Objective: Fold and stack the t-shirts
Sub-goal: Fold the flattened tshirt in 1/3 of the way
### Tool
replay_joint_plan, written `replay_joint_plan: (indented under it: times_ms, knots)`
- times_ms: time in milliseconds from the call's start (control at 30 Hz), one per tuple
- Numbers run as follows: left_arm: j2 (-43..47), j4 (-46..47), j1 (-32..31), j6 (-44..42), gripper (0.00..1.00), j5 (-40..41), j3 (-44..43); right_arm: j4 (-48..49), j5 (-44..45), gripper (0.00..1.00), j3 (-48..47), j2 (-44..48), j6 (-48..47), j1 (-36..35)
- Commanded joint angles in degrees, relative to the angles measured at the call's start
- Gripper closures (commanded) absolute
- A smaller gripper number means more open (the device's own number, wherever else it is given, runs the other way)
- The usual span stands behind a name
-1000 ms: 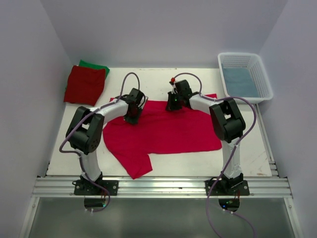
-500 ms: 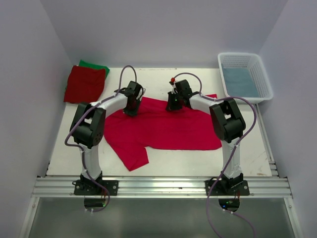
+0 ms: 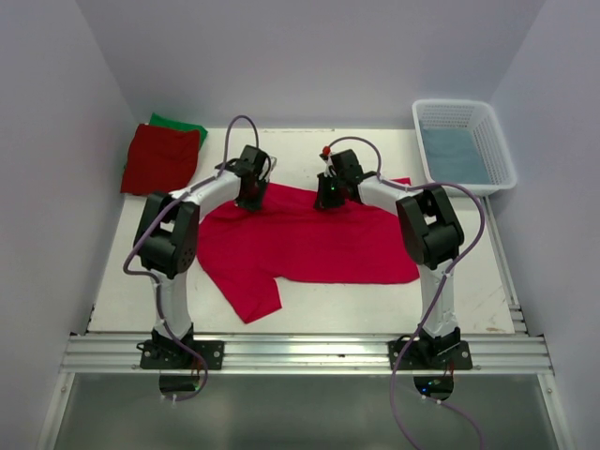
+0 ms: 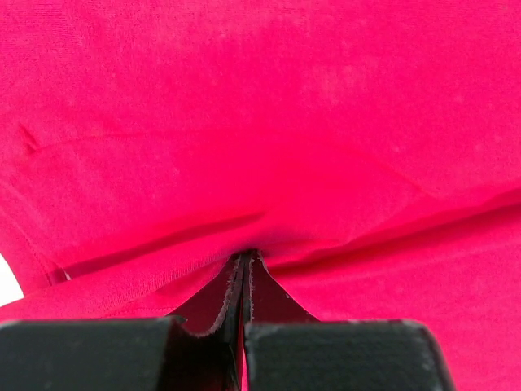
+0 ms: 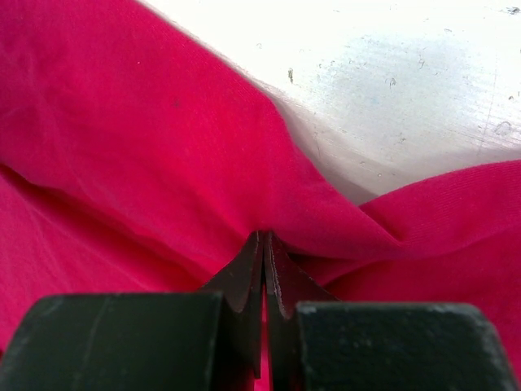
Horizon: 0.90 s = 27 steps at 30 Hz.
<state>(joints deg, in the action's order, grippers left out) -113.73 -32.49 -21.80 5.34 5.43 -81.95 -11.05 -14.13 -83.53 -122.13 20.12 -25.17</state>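
— Items done?
— I count two: dark red t-shirt [image 3: 159, 161] folded atop green t-shirt [image 3: 185, 126], far left.
— Outstanding?
— One: crimson-pink t-shirt [image 3: 314, 246], mid-table, unfolded; my left gripper [image 3: 249, 197] and right gripper [image 3: 325, 199] clench its far edge.

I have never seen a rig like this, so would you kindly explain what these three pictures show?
You are looking at two robot arms, the left arm and the right arm, bolted at the near edge of a table. The wide picture comes from a fixed camera above and behind them. The two close-ups come from a small camera on each wrist, looking along the fingers. A crimson-pink t-shirt lies spread in the middle. The left tool and the right tool are both shut on its far edge, pinching the cloth. At the far left, a darker red t-shirt lies folded on top of a green t-shirt. At the far right stands a white basket with a blue cloth inside.
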Motion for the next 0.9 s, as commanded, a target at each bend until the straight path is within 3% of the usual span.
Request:
replay_joint_plan:
  times_ms: [0,867]
  knots:
    - [-2.10,2.26,1.32,0.54,1.00,-1.21,-2.33,-4.77,2.62,1.00,-0.23,-1.89,-2.01,0.38]
    - [-10.28,5.68,5.98,1.51,1.00,-1.56,-16.04,-4.68,2.27,1.00,1.26,-1.80,-2.98,1.26]
